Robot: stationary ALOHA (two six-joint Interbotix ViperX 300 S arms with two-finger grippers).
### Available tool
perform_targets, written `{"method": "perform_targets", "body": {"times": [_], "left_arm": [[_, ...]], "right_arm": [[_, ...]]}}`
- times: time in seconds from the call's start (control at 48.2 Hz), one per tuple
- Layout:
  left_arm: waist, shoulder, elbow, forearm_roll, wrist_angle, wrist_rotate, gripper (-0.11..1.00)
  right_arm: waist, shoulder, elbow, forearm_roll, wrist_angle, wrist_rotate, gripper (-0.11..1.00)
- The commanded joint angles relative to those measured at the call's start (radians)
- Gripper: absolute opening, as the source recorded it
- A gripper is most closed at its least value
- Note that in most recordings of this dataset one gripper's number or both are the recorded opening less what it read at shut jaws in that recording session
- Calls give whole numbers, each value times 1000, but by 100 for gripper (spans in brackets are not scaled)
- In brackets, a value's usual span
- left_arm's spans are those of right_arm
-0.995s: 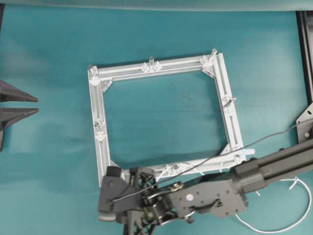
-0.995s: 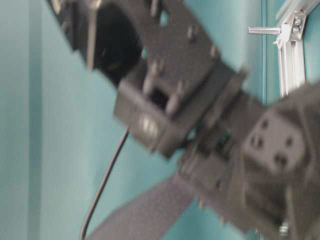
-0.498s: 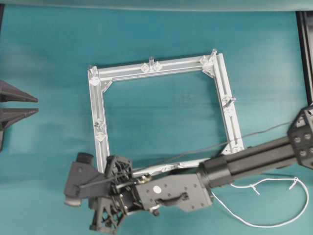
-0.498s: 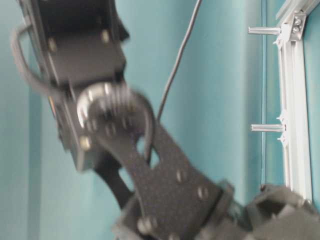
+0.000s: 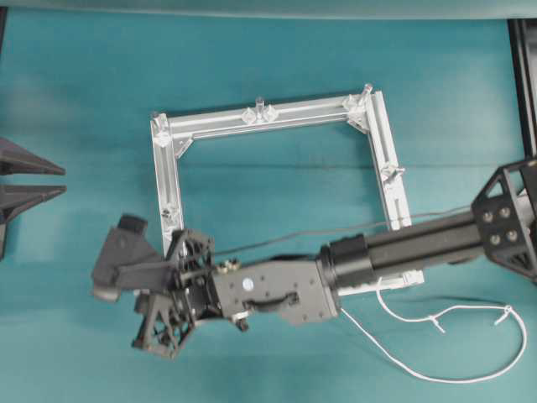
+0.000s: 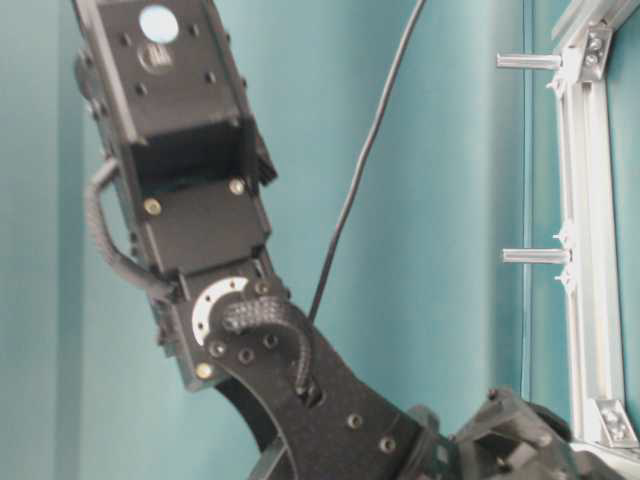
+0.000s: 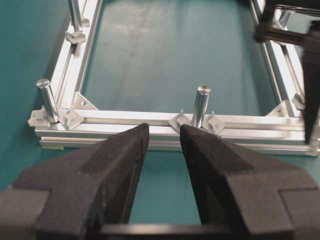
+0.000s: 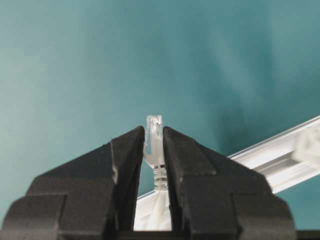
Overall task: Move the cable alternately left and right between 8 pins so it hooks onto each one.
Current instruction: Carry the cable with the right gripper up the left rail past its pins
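Note:
The cable (image 5: 470, 379) is a thin white cord lying in a loose loop at the near right, with a small knot (image 5: 432, 321). It runs under my right arm. My right gripper (image 5: 168, 290) has reached across to the frame's near-left corner and is shut on the cable's clear end piece (image 8: 154, 137). The square aluminium frame (image 5: 382, 134) carries upright pins (image 5: 259, 102); the near-side ones are hidden under the arm. My left gripper (image 5: 65, 181) stays at the left edge, open and empty (image 7: 164, 131), facing a pin (image 7: 200, 106).
A black wire (image 5: 285, 242) of the right arm crosses the frame's opening. The right arm (image 6: 200, 250) fills most of the table-level view, beside two pins (image 6: 530, 256). A black stand (image 5: 522, 84) lines the right edge.
My right arm has swung left and away from the near edge, across the frame's near bar, pulling the white cable after it. The left gripper has not moved.

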State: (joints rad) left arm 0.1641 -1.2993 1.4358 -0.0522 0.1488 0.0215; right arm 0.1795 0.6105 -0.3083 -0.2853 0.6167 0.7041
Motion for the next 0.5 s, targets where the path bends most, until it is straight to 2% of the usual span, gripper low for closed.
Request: {"method": "perform_targets", "body": {"times": [0.0,0.311,0.477], "left_arm": [[0,8,-15,0,-5,3,44],[0,6,-15,0,-5,3,44],[0,6,-15,0,-5,3,44]], "right_arm": [[-9,-26,-28,-5,-2,-3,16],[-43,-28,-18,-5,40,3,16],[-44,-49,28,-8,26,67,16]]}}
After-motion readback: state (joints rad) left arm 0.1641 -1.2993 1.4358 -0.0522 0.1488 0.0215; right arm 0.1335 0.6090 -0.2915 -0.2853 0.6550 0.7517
